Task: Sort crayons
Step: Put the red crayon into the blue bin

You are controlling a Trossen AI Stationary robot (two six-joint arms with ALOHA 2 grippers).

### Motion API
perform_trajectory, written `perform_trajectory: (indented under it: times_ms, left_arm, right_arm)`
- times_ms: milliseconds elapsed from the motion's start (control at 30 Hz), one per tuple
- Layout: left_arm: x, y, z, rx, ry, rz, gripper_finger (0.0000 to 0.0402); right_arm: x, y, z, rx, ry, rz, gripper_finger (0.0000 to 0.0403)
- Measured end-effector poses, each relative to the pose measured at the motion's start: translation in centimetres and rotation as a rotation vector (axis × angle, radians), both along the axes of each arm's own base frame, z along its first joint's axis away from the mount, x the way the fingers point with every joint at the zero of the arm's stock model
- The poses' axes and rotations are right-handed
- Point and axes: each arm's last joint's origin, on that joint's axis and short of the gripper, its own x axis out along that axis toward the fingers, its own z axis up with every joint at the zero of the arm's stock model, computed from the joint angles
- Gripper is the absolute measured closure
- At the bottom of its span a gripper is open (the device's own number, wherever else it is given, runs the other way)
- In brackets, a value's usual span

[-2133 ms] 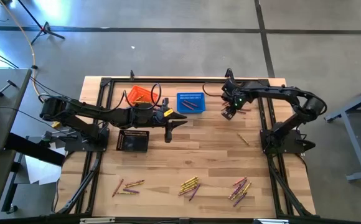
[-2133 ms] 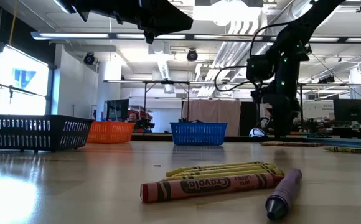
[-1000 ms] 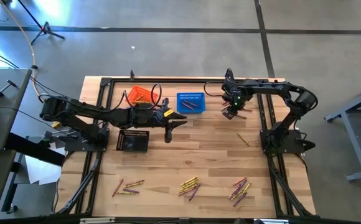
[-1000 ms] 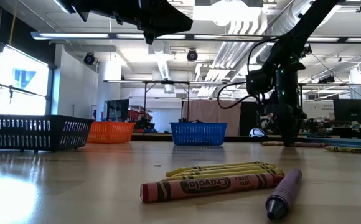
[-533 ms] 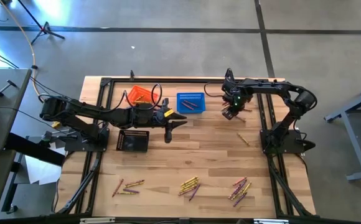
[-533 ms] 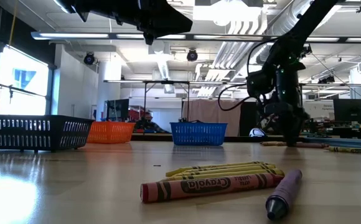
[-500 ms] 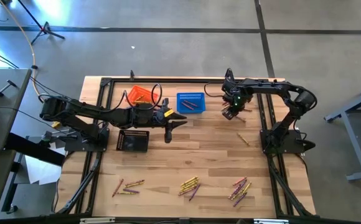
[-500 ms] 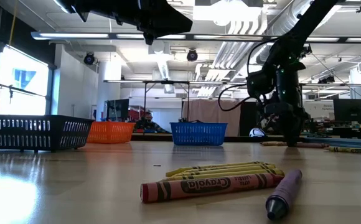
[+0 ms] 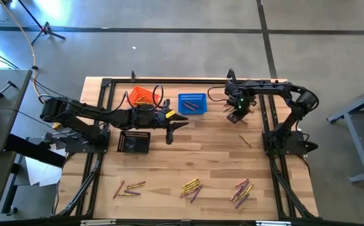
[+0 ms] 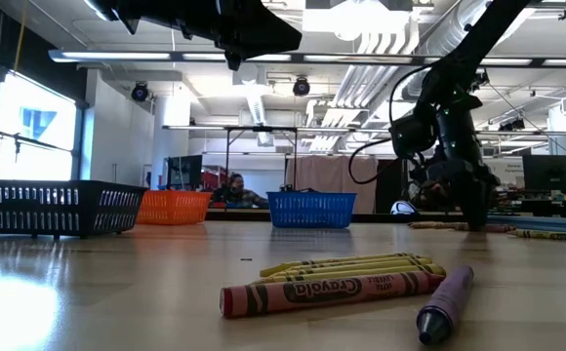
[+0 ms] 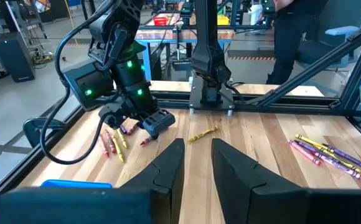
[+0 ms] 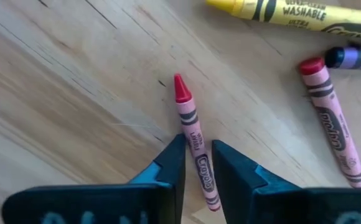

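Observation:
My right gripper (image 12: 198, 163) is down at the far right of the table (image 9: 219, 157), closing on a red crayon (image 12: 190, 124) that lies among a few loose crayons (image 9: 246, 110). More crayons lie in clusters near the front edge (image 9: 191, 187) (image 9: 242, 191) (image 9: 128, 188). My left gripper (image 11: 198, 155) hangs above the table's middle (image 9: 169, 133), its fingers a narrow gap apart with nothing between them. My right gripper is closing on the red crayon's wrapped body (image 12: 203, 175), in its blunt-end half, between the two fingers. The fingers come from above, slanting, one on each long side. The pointed tip (image 12: 180, 87) sticks out ahead; whether the crayon is off the wood I cannot tell.
An orange basket (image 9: 141, 95) and a blue basket (image 9: 191, 102) stand at the far edge, with a black basket (image 9: 134, 141) under my left arm. Yellow (image 12: 292, 12), purple (image 12: 355, 57) and red (image 12: 333, 124) crayons lie close by. One yellow crayon (image 9: 246, 140) lies alone.
My right gripper has shifted a little toward the table's right edge and tipped from pointing straight down to a slant, staying low at the table.

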Motion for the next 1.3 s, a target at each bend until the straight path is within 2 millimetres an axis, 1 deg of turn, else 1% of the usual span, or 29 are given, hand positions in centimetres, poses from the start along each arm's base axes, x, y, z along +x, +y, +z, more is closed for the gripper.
perform_trajectory:
  times_ms: [167,367,500,567,733,833,1000,1100,1167,1233,1300]
  left_arm:
    - [0.0,0.0,0.0,0.0,0.0,0.0,0.033]
    - [0.0,0.0,0.0,0.0,0.0,0.0,0.033]
    - [0.0,0.0,0.0,0.0,0.001,0.0,0.033]
    - [0.0,0.0,0.0,0.0,0.004,0.0,0.033]
    - [0.0,0.0,-0.1,0.0,0.005,0.0,0.033]
    - [0.0,0.0,-0.1,0.0,0.005,0.001,0.033]
    - [0.0,0.0,0.0,0.0,0.004,0.001,0.033]
    - [0.0,0.0,-0.1,-0.006,0.006,0.002,0.033]
    - [0.0,0.0,-0.1,-0.007,0.009,0.002,0.033]
    - [0.0,0.0,-0.1,-0.007,0.009,0.002,0.033]
    - [0.0,0.0,-0.1,-0.007,0.009,0.002,0.033]
  right_arm:
    - [0.2,-0.1,0.0,-0.013,-0.025,-0.014,0.039]
    - [0.3,-0.2,0.1,0.007,-0.039,-0.021,0.0391]
    - [0.4,-0.2,0.9,0.017,-0.05,-0.014,0.0398]
    - [0.5,-0.2,2.0,-0.001,-0.08,-0.002,0.0396]
    - [0.8,-0.1,5.8,-0.094,-0.203,0.018,0.0395]
    - [1.5,0.3,8.2,-0.209,-0.364,0.052,0.0394]
    - [3.0,1.8,11.5,-0.369,-0.606,0.117,0.0394]
    - [4.4,2.8,12.8,-0.445,-0.745,0.173,0.0394]
    - [5.4,3.4,13.3,-0.48,-0.821,0.212,0.0394]
    - [6.5,3.8,13.6,-0.52,-0.875,0.252,0.0394]
    - [7.6,3.9,13.4,-0.56,-0.907,0.285,0.0394]
